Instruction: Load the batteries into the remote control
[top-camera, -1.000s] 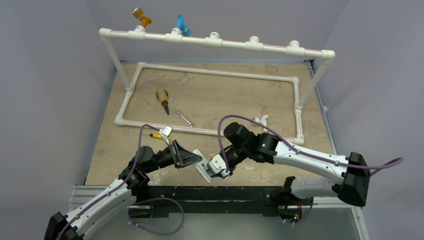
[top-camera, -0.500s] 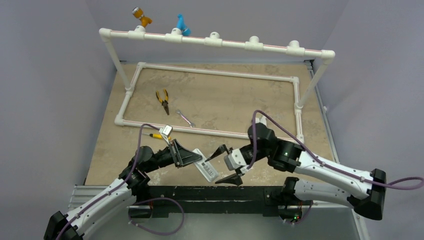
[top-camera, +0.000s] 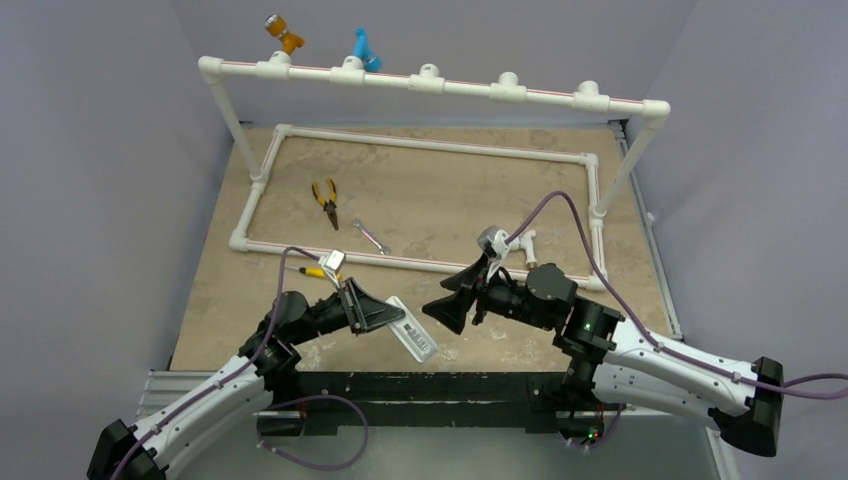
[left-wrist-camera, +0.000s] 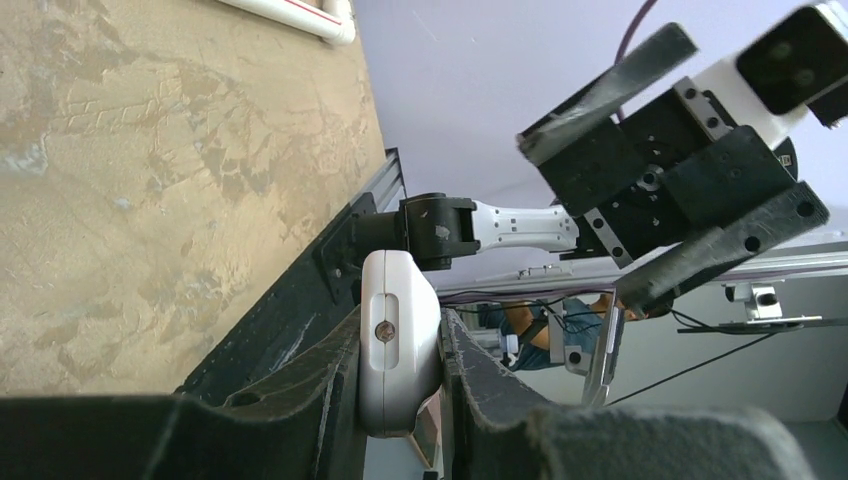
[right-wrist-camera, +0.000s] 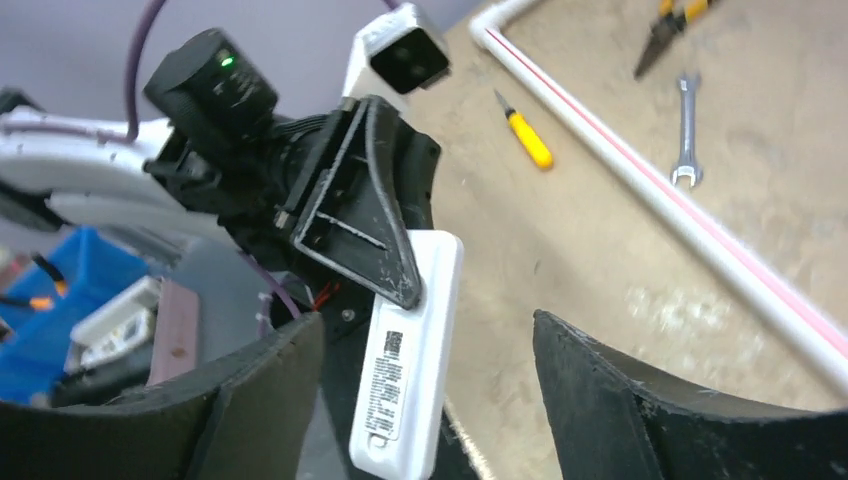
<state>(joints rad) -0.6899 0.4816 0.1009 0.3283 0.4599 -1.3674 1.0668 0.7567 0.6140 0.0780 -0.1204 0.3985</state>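
Left pincer grips remote control; right pincer gapes nearby.

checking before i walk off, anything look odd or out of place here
Nothing spilled or broken. One oddity: the remote control is held in the air by the left tool, the right tool is open and empty, yet no batteries show in any view.

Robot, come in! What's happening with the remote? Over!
Left tool shut on remote control. Right tool open, empty, facing it, not touching. Batteries not in view. Only the remote control between the tools.
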